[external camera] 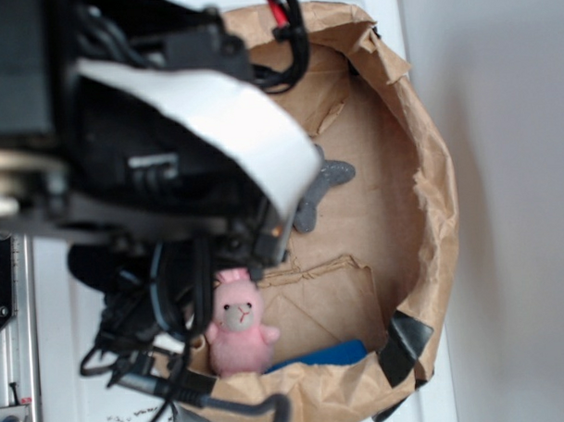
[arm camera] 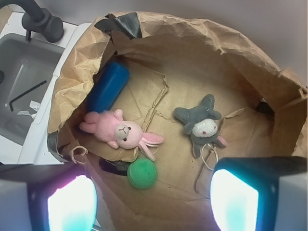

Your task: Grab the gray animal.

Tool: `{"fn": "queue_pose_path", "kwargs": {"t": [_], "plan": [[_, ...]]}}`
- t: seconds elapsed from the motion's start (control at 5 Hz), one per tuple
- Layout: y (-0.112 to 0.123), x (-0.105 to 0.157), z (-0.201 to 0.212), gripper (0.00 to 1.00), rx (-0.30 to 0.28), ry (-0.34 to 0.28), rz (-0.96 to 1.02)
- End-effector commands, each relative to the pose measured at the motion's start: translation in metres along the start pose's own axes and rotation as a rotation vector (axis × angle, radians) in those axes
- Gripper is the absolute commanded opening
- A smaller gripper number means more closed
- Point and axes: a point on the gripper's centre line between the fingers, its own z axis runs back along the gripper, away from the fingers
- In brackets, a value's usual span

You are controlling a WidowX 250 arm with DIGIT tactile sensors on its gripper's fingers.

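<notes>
Brown paper forms the bag that fills the exterior view, its rim rolled down and patched with black tape. The robot arm hangs over the bag's left half and hides most of the floor; the gripper itself cannot be made out from here. Just past the arm's edge, two limbs of the gray animal stick out on the bag floor. The pink bunny lies on its back near the lower rim, with a blue object beside it.

In the wrist view the camera looks straight down into the bag. The gripper is spread wide, its two fingers at the bottom corners, holding nothing and above the toys. The gray animal lies face up right of centre with limbs splayed and a string loop trailing, closer to the right finger. The pink bunny lies on its back to the left, a green ball near its ears, the blue object by the bag wall. A sink shows outside the bag.
</notes>
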Motion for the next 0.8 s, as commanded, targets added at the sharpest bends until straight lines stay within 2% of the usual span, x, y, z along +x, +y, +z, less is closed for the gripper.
{"fn": "queue_pose_path", "kwargs": {"t": [0.0, 0.2, 0.4, 0.6], "plan": [[0.016, -0.001, -0.052, 1.0, -0.036, -0.175, -0.322], [0.024, -0.005, -0.069, 1.0, -0.037, -0.164, -0.392], [0.035, -0.002, -0.088, 1.0, -0.064, -0.11, -0.398], [0.035, 0.008, -0.104, 1.0, -0.063, -0.03, -0.437]]}}
